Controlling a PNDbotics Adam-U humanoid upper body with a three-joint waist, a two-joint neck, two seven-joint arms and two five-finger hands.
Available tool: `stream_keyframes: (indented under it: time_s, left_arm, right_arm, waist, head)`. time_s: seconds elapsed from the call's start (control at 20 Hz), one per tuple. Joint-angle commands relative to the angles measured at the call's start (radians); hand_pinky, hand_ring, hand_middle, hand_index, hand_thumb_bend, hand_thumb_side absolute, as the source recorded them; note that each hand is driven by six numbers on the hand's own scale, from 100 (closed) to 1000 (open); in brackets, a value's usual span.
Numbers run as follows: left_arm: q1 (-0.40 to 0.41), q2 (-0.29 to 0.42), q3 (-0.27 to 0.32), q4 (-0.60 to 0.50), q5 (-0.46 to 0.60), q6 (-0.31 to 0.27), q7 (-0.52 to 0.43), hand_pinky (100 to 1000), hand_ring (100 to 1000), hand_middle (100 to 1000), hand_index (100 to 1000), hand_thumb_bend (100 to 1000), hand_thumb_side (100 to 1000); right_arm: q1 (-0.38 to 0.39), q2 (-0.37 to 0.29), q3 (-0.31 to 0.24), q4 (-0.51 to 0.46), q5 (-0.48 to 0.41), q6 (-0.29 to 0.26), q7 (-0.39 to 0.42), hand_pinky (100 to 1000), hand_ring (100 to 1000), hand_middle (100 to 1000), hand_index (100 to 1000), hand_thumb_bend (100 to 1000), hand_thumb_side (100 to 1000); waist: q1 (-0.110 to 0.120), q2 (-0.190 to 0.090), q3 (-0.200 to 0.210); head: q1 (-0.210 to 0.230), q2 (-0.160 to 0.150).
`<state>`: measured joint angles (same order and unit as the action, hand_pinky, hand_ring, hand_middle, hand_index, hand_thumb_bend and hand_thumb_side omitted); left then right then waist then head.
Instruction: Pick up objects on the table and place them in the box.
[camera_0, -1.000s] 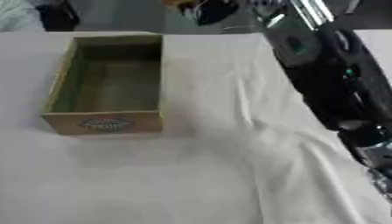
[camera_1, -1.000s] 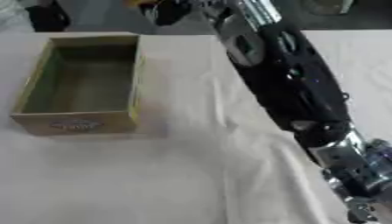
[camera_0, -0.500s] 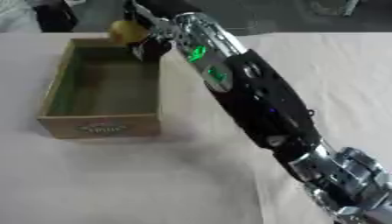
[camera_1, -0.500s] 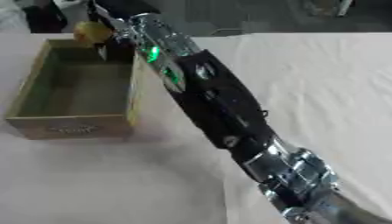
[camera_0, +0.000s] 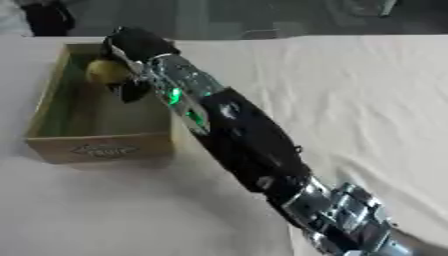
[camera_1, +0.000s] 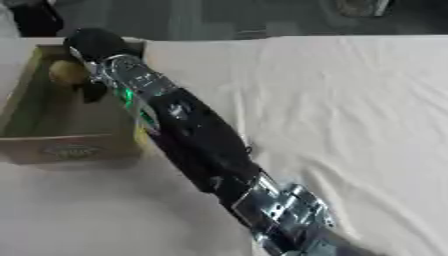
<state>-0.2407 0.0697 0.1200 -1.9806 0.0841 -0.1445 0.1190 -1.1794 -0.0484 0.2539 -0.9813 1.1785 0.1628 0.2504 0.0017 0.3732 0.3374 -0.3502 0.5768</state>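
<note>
Since the earlier frame the right arm has swung further to the left and come lower, so the right hand (camera_0: 131, 52) is now sitting over the inside of the box (camera_0: 98, 148), not above its far rim as half a second ago.

Nearest to the camera, the silver joint of the right arm (camera_0: 346, 220) is entering from the lower right corner. From there the black forearm (camera_0: 249, 145) is stretching diagonally up and to the left across the tabletop (camera_0: 367, 100), which is covered with a pale wrinkled cloth. Small green lights are glowing on the arm where it is passing over the right wall of the box.

The box is standing on the left part of the tabletop, with a diamond-shaped label on its near wall, and its inside is looking greenish.

Further away, the right hand is hanging over the far half of the box, and its fingers are curling around a yellow round object (camera_0: 107, 71). The object is being held above the box floor, near the far left corner, and I cannot tell whether it is touching the floor. Dark fingers are showing just below and right of the object.

The left hand is not appearing in either view.
</note>
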Motion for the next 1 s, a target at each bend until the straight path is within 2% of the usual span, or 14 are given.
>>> stream_keyframes:
  time_s: [0.05, 0.25, 0.35, 0.45, 0.5, 0.6, 0.65, 0.8, 1.0]
  left_arm:
    - [-0.014, 0.007, -0.004, -0.019, 0.008, -0.001, -0.007, 451, 512, 502, 786, 100, 964]
    - [-0.017, 0.005, -0.004, -0.019, 0.009, -0.001, -0.01, 451, 512, 502, 786, 100, 966]
    - [-0.017, 0.005, -0.004, -0.019, 0.01, 0.0, -0.01, 451, 512, 502, 786, 100, 966]
    - [-0.017, 0.005, -0.003, -0.019, 0.01, 0.0, -0.011, 452, 513, 503, 786, 100, 966]
    - [-0.017, 0.005, -0.003, -0.019, 0.01, 0.001, -0.011, 452, 513, 503, 786, 100, 967]
    - [-0.017, 0.006, -0.003, -0.019, 0.011, 0.002, -0.012, 452, 513, 503, 786, 100, 967]
    - [-0.016, 0.006, -0.002, -0.019, 0.011, 0.002, -0.013, 452, 513, 503, 786, 100, 967]
    - [-0.013, 0.006, -0.002, -0.019, 0.011, 0.003, -0.014, 452, 513, 503, 786, 100, 967]
    - [-0.006, 0.007, 0.0, -0.019, 0.01, 0.004, -0.014, 452, 513, 503, 786, 100, 966]
  right_arm:
    - [-0.022, 0.035, -0.03, 0.056, 0.069, 0.009, -0.054, 707, 596, 417, 613, 106, 136]
    - [-0.024, 0.06, -0.04, 0.111, 0.124, -0.018, -0.074, 719, 638, 477, 694, 138, 197]
    - [-0.025, 0.065, -0.04, 0.123, 0.148, -0.035, -0.069, 731, 671, 533, 753, 190, 249]
    - [-0.028, 0.066, -0.04, 0.125, 0.169, -0.052, -0.058, 742, 703, 585, 818, 295, 320]
    - [-0.03, 0.066, -0.04, 0.124, 0.178, -0.058, -0.052, 746, 714, 601, 829, 331, 345]
    - [-0.036, 0.066, -0.044, 0.117, 0.192, -0.062, -0.045, 757, 734, 643, 864, 464, 434]
    - [-0.039, 0.065, -0.046, 0.112, 0.195, -0.061, -0.044, 760, 739, 655, 875, 499, 445]
    - [-0.052, 0.064, -0.052, 0.088, 0.188, -0.05, -0.048, 761, 731, 648, 867, 512, 455]
    - [-0.075, 0.05, -0.051, 0.012, 0.132, -0.043, -0.049, 760, 710, 628, 860, 478, 466]
  waist:
    - [0.001, -0.015, 0.009]
    - [-0.003, -0.009, 0.018]
    - [-0.004, -0.009, 0.02]
    - [-0.004, -0.01, 0.02]
    - [-0.004, -0.01, 0.019]
    - [-0.003, -0.012, 0.018]
    - [-0.002, -0.013, 0.017]
    - [0.0, -0.016, 0.015]
    - [0.004, -0.025, 0.007]
  head:
    - [-0.01, -0.017]
    - [-0.013, -0.022]
    - [-0.012, -0.022]
    - [-0.009, -0.021]
    - [-0.008, -0.021]
    - [-0.005, -0.019]
    - [-0.004, -0.017]
    - [0.002, -0.013]
    - [0.01, -0.005]
